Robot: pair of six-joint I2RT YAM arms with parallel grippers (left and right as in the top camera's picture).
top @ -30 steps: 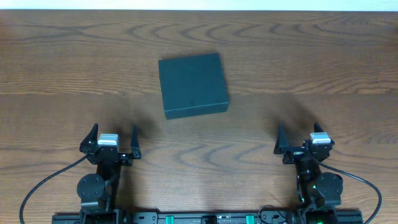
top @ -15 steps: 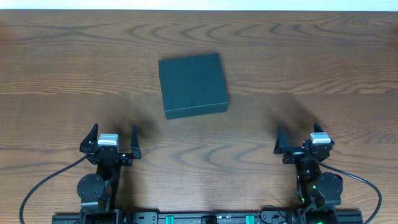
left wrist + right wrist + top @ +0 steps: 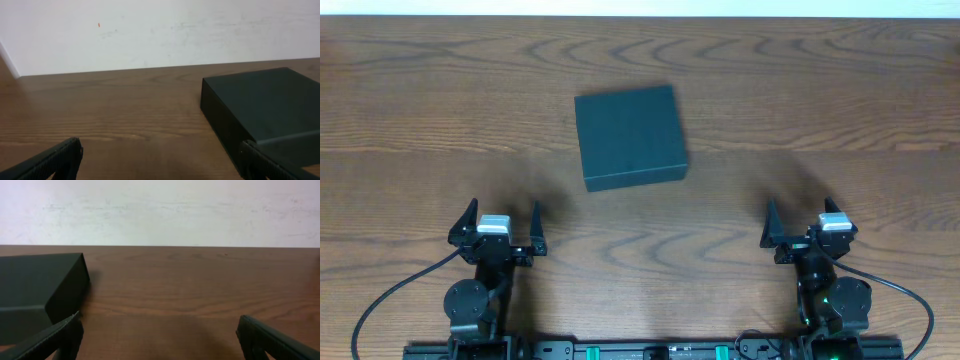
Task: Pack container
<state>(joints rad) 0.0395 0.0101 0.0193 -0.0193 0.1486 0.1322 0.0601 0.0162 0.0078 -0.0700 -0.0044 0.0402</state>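
Note:
The container point(image 3: 630, 135) is a dark teal-black square box with its lid down, lying on the wooden table a little left of centre. It shows at the right of the left wrist view point(image 3: 265, 107) and at the left of the right wrist view point(image 3: 37, 287). My left gripper point(image 3: 503, 222) rests near the front edge, below and left of the box, open with nothing between its fingers point(image 3: 60, 157). My right gripper point(image 3: 803, 218) sits near the front edge at the right, also open and empty, its fingers point(image 3: 265, 337) wide apart.
The brown wooden table point(image 3: 820, 90) runs back to a white wall point(image 3: 150, 30). Black cables point(image 3: 390, 295) loop from both arm bases at the front edge.

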